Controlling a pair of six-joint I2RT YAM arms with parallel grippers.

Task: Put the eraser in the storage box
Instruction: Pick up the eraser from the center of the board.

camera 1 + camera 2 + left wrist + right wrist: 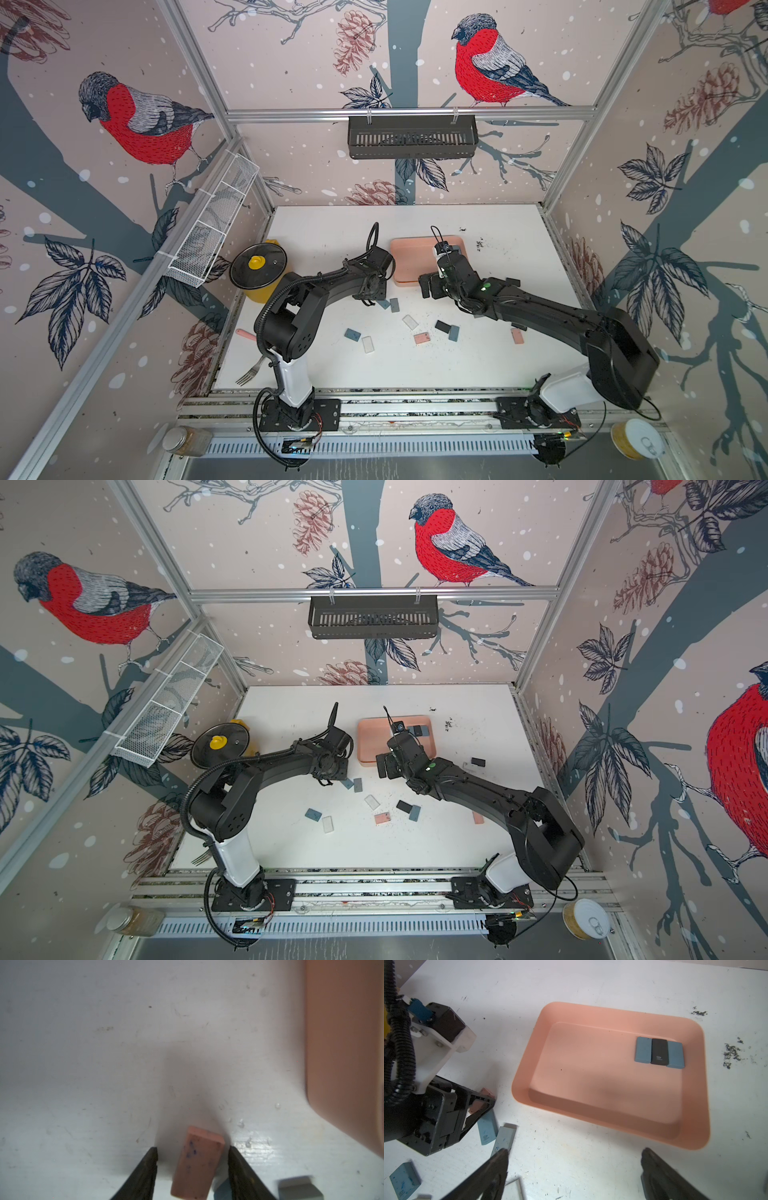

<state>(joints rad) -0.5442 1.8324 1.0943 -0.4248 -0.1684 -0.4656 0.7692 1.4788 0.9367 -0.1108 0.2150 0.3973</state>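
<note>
A pink eraser (197, 1163) stands tilted on the white table between the jaws of my left gripper (193, 1152). The jaws are open, with a gap on each side of it. In both top views this gripper (368, 301) points down just left of the salmon-pink storage box (409, 257) and hides the eraser. The right wrist view shows a corner of the eraser (485, 1092) behind that gripper. My right gripper (575, 1151) hovers open and empty at the near edge of the storage box (591, 1076). Inside lie two blue erasers and a black one (659, 1052).
Several loose erasers lie mid-table, among them a blue one (352, 334), a pink one (422, 338) and a black one (443, 326). A blue eraser and a grey one lie beside the left gripper. A lidded yellow pot (257, 266) stands at the left, a fork (249, 374) near the front.
</note>
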